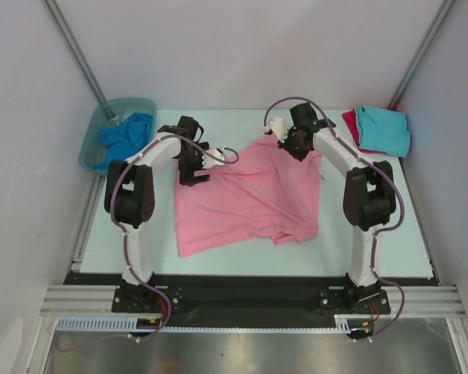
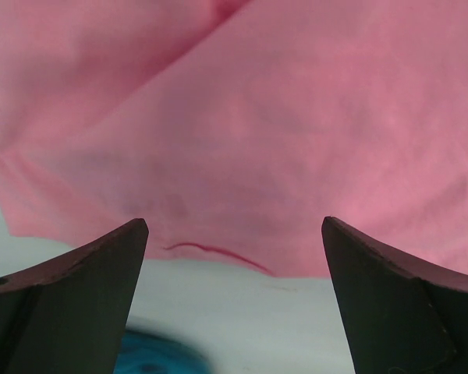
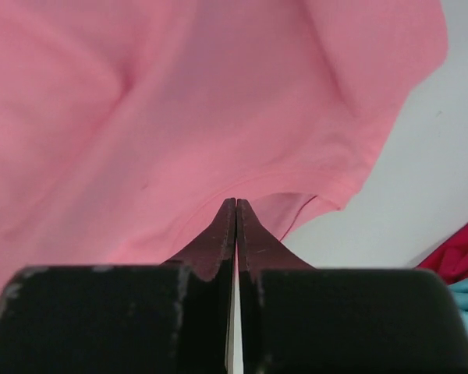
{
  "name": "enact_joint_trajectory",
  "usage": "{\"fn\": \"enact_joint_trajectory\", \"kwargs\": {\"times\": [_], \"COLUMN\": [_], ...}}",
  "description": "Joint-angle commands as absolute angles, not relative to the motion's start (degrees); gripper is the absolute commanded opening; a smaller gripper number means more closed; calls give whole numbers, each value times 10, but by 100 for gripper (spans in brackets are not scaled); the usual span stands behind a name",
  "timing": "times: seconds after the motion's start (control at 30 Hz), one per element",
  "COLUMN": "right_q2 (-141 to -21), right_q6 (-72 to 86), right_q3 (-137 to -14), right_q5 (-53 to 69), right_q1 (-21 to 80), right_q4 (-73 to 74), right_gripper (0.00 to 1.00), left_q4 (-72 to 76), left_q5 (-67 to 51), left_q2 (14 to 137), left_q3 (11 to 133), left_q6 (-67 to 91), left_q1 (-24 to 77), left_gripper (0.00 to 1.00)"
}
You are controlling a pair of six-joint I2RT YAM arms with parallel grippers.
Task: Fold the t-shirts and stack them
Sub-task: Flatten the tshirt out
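Nearest us, bare table (image 1: 374, 249) at the bottom of the overhead frame. Then 1 pink tee (image 1: 249, 195) mid-frame, spread but rumpled and not yet folded. We judge its long axis runs approx lower left to upper right. Both claws sit at its far edge. The left claw (image 2: 234, 230) is at the tee's upper-left corner, jaws wide apart w/ nothing between them. The cloth edge lies just past the tips, so the tee is ahead of it. The right claw (image 3: 235, 204) is at the upper-right edge, jaws pressed together w/ tips right at a hem. We can't tell if cloth is nipped. The left looks readier for the next pinch. Farther back, upper left, is 1 tub (image 1: 90, 148) w/ 1 blue tee (image 1: 125, 136) bunched inside. Upper right, 1 turquoise tee (image 1: 384, 128) is folded on 1 red tee (image 1: 349, 123). Count: 4 tees, 2 claws.
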State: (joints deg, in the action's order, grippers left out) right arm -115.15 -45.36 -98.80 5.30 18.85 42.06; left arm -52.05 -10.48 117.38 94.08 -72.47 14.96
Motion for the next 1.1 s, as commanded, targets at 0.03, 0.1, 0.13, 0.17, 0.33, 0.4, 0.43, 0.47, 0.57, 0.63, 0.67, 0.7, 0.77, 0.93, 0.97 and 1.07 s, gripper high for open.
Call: {"fn": "enact_joint_trajectory", "kwargs": {"times": [0.03, 0.1, 0.13, 0.17, 0.33, 0.4, 0.43, 0.47, 0.57, 0.63, 0.67, 0.7, 0.77, 0.93, 0.97, 1.07], "right_q2": [-1217, -1231, -1244, -1249, -1292, -1313, -1318, -1331, -1349, -1361, -1366, -1371, -1375, -1375, -1375, -1375], "right_q6": [-359, -359, -363, -364, -350, -352, -352, -352, -354, -354, -353, -353, -352, -352, -352, -354], "right_q3": [-1078, -1081, -1081, -1082, -1110, -1118, -1122, -1130, -1149, -1157, -1159, -1164, -1165, -1165, -1165, -1172], "right_q5": [9, 0, 0, -17, -15, -23, -24, -24, -31, -35, -35, -38, -37, -40, -39, -45], "right_q1": [159, 157, 157, 156, 141, 139, 136, 135, 132, 130, 128, 128, 127, 120, 118, 109], "right_q4": [323, 308, 302, 295, 286, 283, 280, 279, 274, 270, 269, 268, 266, 258, 257, 253], "right_gripper": [0, 0, 0, 0, 0, 0, 0, 0, 0, 0, 0, 0, 0, 0, 0, 0], "left_q4": [-465, -461, -459, -458, -448, -448, -448, -448, -448, -449, -450, -450, -455, -468, -469, -489], "left_q5": [-128, -127, -127, -127, -104, -92, -91, -90, -78, -67, -59, -55, -44, -10, -8, -2], "left_q2": [1187, 1189, 1190, 1189, 1184, 1183, 1182, 1181, 1179, 1179, 1180, 1181, 1185, 1205, 1208, 1226], "left_q3": [996, 997, 995, 994, 978, 975, 975, 974, 969, 963, 962, 960, 961, 965, 965, 976], "left_q6": [-641, -639, -639, -639, -652, -658, -660, -659, -666, -674, -678, -680, -685, -693, -693, -696], "left_q1": [148, 149, 150, 150, 151, 151, 152, 152, 154, 156, 157, 158, 160, 168, 170, 173], "left_gripper": [100, 100, 100, 100, 100, 100, 100, 100, 100, 100, 100, 100, 100, 100, 100, 100]}}
